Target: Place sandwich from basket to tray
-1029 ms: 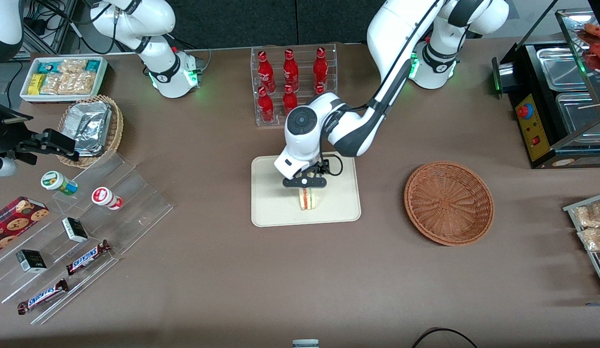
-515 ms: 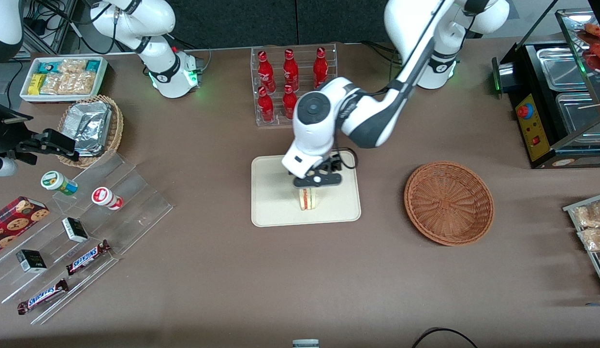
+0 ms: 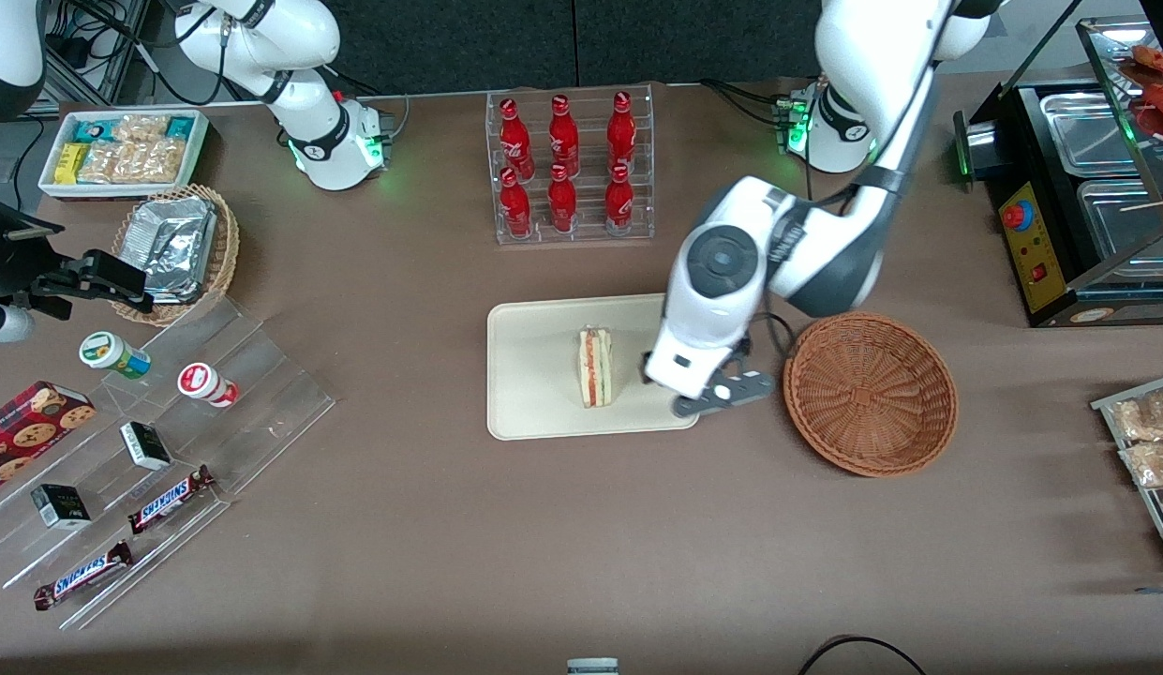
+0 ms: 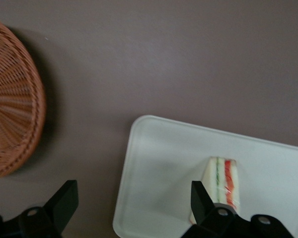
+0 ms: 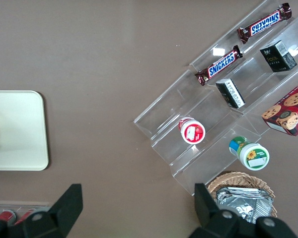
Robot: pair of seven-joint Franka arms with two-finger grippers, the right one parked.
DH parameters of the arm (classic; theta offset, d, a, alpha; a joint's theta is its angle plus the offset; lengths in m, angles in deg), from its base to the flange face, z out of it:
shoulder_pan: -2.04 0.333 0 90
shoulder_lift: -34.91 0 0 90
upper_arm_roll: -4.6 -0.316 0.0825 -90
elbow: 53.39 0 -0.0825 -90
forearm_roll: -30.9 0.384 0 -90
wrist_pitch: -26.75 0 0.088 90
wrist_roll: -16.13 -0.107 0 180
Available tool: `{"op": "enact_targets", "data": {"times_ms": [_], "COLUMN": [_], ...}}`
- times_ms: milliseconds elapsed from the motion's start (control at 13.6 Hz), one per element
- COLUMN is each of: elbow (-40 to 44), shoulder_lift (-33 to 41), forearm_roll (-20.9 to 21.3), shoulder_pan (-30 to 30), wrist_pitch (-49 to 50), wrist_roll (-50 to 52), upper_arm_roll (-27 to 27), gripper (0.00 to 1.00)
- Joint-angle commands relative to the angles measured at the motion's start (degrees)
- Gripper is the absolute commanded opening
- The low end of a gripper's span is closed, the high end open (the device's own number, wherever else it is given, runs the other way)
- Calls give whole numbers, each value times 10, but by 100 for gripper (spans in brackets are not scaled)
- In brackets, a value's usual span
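Observation:
The sandwich (image 3: 595,367) stands on its own on the cream tray (image 3: 534,394), its red and green filling edge showing. My left gripper (image 3: 722,396) hangs open and holds nothing, above the tray's edge nearest the reddish-brown basket (image 3: 870,394), which has nothing in it. In the left wrist view the black fingertips (image 4: 64,199) stand wide apart over the tray (image 4: 164,158), with the sandwich (image 4: 222,179) beside one fingertip and the basket (image 4: 10,129) off to the side. My gripper (image 4: 133,203) touches neither.
A rack of red cola bottles (image 3: 570,164) stands farther from the camera than the tray. Toward the parked arm's end are a clear stepped shelf with snacks (image 3: 169,441), a tan basket of foil packets (image 3: 178,248) and a white snack box (image 3: 122,150). A warming cabinet (image 3: 1078,187) stands at the working arm's end.
The gripper was down over the sandwich on the tray; it has come off it and swung toward the basket. The sandwich stays on the tray.

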Motion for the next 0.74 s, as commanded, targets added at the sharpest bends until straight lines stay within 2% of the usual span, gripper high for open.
{"op": "enact_targets", "data": {"times_ms": [0, 294, 515, 662], "elbow": [-17, -25, -68, -69], "shoulder_lift": [33, 57, 118, 146], "forearm_roll": [-3, -4, -18, -17], "shoulder_pan": [48, 95, 145, 176], "wrist_pitch": [39, 72, 86, 144], "wrist_roll": [-61, -129, -191, -261], "upper_arm_roll": [6, 5, 7, 10], "gripper": [100, 100, 100, 100]}}
